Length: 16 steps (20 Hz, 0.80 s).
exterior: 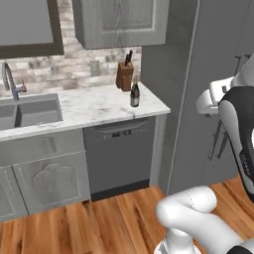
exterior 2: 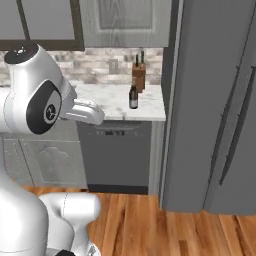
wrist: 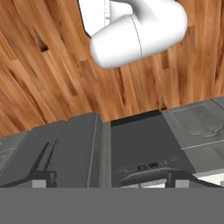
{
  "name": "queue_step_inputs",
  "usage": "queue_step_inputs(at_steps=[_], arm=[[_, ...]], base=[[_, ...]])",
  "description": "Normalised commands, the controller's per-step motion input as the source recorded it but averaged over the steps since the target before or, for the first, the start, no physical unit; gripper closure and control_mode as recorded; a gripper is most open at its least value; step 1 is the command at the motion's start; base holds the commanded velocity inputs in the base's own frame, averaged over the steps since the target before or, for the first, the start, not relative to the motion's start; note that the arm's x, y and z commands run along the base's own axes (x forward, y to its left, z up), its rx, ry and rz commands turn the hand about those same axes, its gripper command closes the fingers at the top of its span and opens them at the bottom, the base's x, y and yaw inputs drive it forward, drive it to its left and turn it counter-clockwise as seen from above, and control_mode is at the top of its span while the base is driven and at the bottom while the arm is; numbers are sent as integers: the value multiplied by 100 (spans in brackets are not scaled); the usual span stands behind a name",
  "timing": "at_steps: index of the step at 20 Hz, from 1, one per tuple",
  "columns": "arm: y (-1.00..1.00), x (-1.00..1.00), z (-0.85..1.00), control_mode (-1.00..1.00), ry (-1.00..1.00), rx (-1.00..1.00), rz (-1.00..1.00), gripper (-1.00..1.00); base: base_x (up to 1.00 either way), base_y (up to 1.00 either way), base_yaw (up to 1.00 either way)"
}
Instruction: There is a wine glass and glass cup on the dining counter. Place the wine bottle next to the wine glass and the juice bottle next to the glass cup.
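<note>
One wine bottle [exterior: 134, 94] stands upright, neck up, on the marble counter [exterior: 94, 106], knife block [exterior: 124, 75] just behind, sink [exterior: 30, 111] well left. Gripper [wrist: 111, 179] spread wide, empty.

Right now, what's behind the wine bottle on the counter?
A wooden knife block stands behind the wine bottle, against the brick wall. The block's lower front corner is hidden by the bottle.

Base views flank arm, share sink counter [exterior: 94, 106], hand view floorward
</note>
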Motion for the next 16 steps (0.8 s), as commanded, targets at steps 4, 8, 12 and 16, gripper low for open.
queue_step_inputs(at_steps=[4, 8, 12, 16], arm=[[0, 0, 0, 100, 0, 0, 0, -100], [0, 0, 0, 100, 0, 0, 0, -100], [0, 0, 0, 100, 0, 0, 0, -100], [0, 0, 0, 100, 0, 0, 0, -100]], base=[[100, 59, -16], [100, 38, -12], [92, 30, -3], [89, 28, 0]])
